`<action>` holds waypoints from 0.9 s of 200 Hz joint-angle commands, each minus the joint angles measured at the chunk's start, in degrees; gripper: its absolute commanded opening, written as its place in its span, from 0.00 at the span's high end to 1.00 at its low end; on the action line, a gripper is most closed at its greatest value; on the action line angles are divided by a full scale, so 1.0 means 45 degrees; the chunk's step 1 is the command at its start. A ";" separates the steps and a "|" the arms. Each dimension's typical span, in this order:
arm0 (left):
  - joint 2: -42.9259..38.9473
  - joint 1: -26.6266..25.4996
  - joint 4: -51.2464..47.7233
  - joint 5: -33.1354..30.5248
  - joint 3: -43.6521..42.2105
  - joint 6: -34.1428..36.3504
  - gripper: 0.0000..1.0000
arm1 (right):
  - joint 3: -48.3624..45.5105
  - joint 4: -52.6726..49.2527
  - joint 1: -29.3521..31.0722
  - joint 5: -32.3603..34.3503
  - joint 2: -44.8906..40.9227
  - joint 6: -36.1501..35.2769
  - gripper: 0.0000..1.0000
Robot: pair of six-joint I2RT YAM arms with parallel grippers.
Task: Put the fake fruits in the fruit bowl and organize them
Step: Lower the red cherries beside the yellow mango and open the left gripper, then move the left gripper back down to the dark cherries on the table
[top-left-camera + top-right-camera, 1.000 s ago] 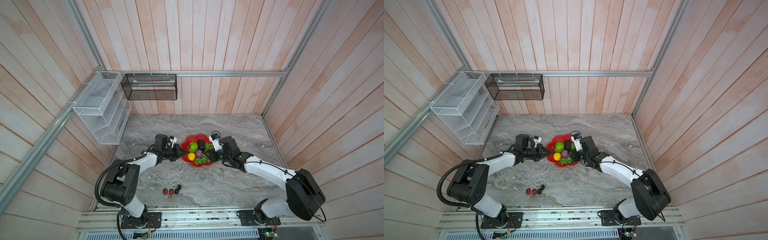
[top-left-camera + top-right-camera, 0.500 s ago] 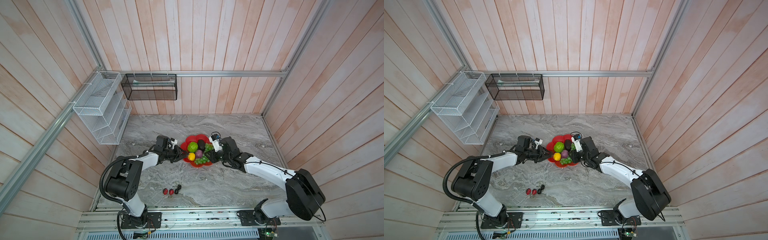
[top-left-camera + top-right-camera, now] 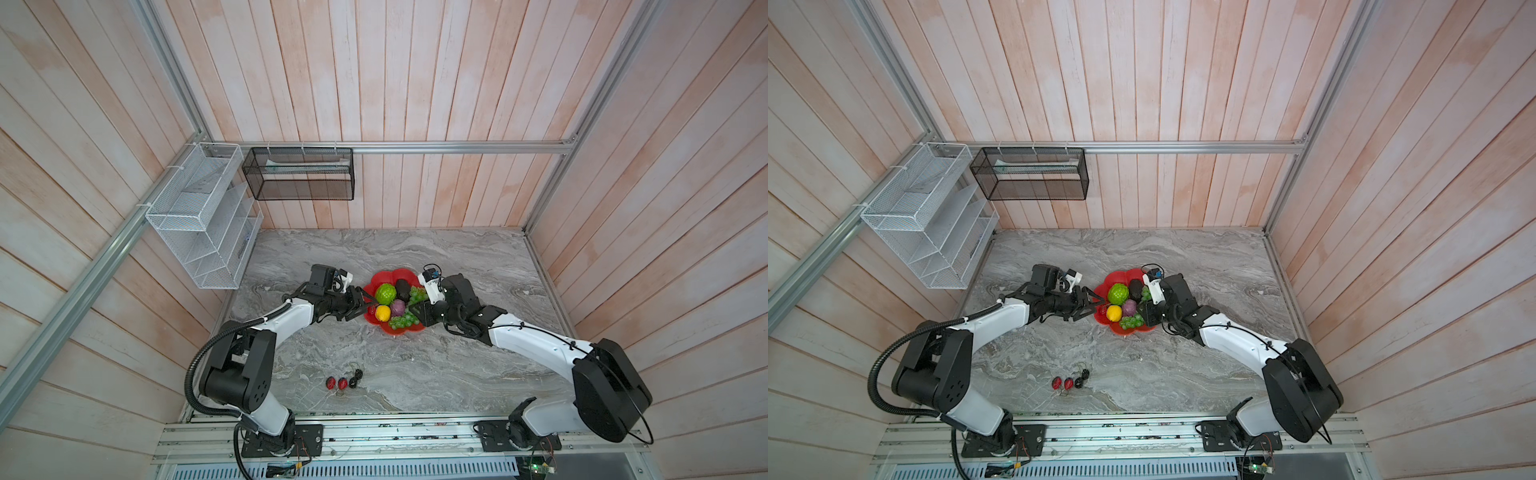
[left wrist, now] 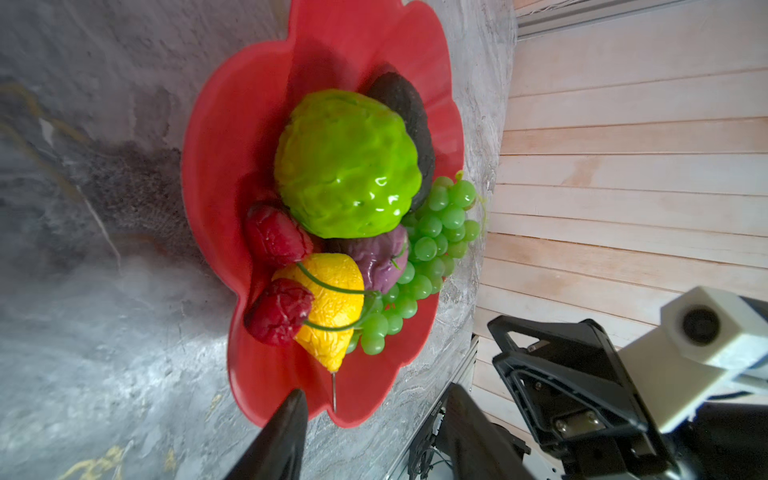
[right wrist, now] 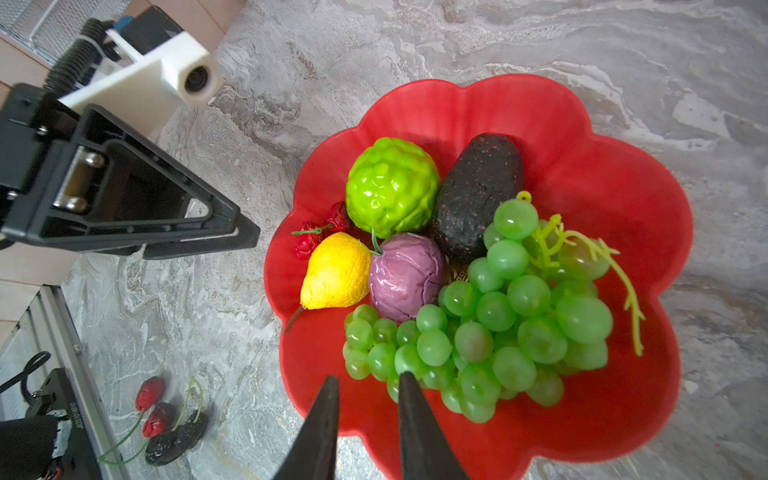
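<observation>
place: lab test booth | cues: plank walls (image 3: 415, 75); aluminium frame (image 3: 457, 147); marble tabletop (image 3: 415, 365); white wire rack (image 3: 199, 232)

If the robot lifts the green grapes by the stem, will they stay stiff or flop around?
Probably floppy: the grape bunch is many small balls on thin stems, sprawled loosely in the red bowl. Likely light, since the grapes look like see-through plastic. Their glossy skin suggests a single grape might slip from a pinch.
</observation>
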 commanded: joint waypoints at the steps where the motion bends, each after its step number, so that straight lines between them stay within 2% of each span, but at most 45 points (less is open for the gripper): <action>1: -0.1031 0.0046 -0.1111 -0.0400 -0.0033 0.0738 0.44 | -0.0197 0.0218 0.0168 0.0172 -0.0689 0.0176 0.74; 24: -0.2042 -0.0026 -0.2250 -0.1152 -0.0607 0.1316 0.44 | 0.0040 -0.0170 0.0177 0.0338 -0.0684 -0.0048 0.74; 55: -0.3459 -0.0683 -0.4662 -0.3179 -0.1459 0.2456 0.46 | 0.0000 0.0061 0.0225 0.0245 -0.0489 0.0104 0.74; 83: -0.5307 -0.1217 -0.5227 -0.4069 -0.2979 0.1559 0.47 | -0.0003 0.0542 0.0486 0.0173 -0.0015 0.0375 0.74; 108: -0.6495 -0.1658 -0.6194 -0.5083 -0.3585 0.0562 0.47 | 0.0356 0.0615 0.0708 -0.0046 0.0658 0.0346 0.74; 132: -0.6926 -0.2031 -0.6323 -0.5352 -0.4207 -0.0149 0.44 | 0.0785 0.0544 0.0822 -0.0194 0.1286 0.0179 0.74; 180: -0.6064 -0.2306 -0.5996 -0.5335 -0.4504 -0.0302 0.43 | 0.1068 0.0945 0.0843 -0.0786 0.1610 0.0395 0.74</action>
